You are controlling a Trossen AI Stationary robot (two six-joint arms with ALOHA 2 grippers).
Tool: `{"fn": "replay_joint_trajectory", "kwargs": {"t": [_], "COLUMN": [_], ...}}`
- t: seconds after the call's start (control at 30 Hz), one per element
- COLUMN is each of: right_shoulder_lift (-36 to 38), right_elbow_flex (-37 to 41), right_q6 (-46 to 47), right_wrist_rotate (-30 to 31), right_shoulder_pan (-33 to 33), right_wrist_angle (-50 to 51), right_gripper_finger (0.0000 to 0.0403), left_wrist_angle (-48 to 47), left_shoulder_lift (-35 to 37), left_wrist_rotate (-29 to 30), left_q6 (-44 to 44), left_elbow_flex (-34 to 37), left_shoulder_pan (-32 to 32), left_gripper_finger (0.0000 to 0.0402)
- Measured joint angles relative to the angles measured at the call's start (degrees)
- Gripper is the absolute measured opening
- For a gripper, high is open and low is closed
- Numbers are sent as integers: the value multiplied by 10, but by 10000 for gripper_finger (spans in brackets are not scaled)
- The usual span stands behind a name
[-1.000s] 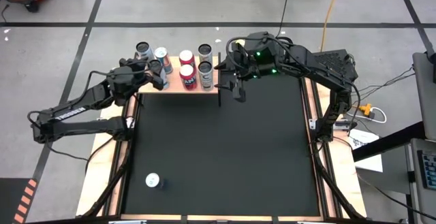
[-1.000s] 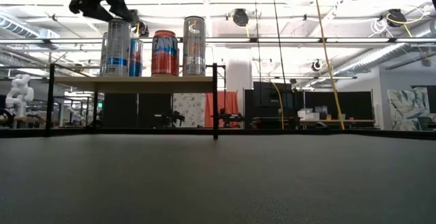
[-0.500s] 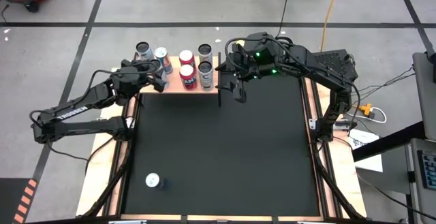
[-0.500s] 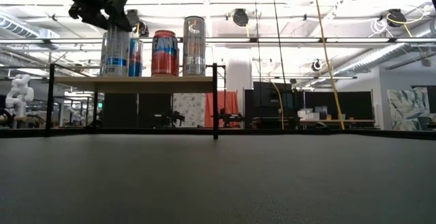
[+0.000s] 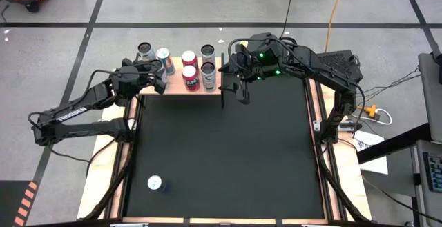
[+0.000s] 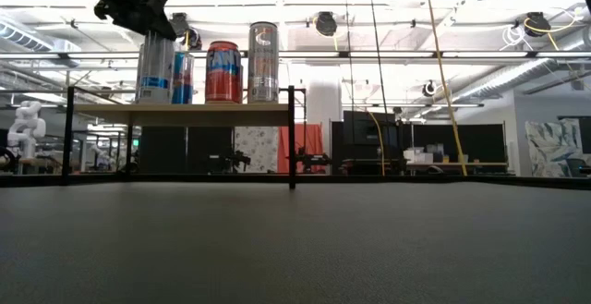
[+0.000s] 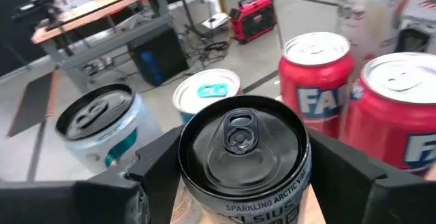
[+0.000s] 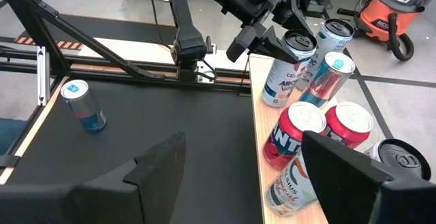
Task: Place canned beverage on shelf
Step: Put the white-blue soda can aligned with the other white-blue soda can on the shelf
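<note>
Dark two-finger left gripper reached fwd, jaws wide, straddling something. Dark two-finger right gripper hovering, pointing down, jaws apart, empty.

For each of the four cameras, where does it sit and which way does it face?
High view: above the table, looking straight down; both arms, shelf, lone can on the mat.
Low view: at table height, looking level at the shelf; left gripper over a can.
Left wrist view: on the left arm, looking down past its fingers at a black-topped can.
Right wrist view: on the right arm, facing across the shelf; own fingers, plus the left gripper.
Shared: the red cans.
</note>
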State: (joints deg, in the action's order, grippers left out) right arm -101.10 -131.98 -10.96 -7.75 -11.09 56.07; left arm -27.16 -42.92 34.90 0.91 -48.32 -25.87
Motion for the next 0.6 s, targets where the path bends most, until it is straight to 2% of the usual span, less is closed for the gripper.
{"fn": "replay_joint_trajectory", "kwargs": {"t": [0.17,0.33,0.5,0.6], "right_shoulder_lift": [0,0,0,0], "right_elbow_flex": [0,0,0,0], "right_q6": [0,0,11,15], "right_wrist_rotate": [0,0,0,0], "right_shoulder_pan": [0,0,2,6], "right_wrist_angle": [2,10,12,14], "right_gripper_finger": [270,270,270,270], "left_wrist_angle": [-31,-82,-81,-77], "left_shoulder_lift": [0,0,3,8], "left_wrist_rotate": [-43,-45,-52,-80], "left_q6": [10,20,56,58], "left_elbow_flex": [-16,-36,-46,-51], "left_shoulder_pan": [0,0,0,-1], "left_gripper_finger": [261,260,260,260]}}
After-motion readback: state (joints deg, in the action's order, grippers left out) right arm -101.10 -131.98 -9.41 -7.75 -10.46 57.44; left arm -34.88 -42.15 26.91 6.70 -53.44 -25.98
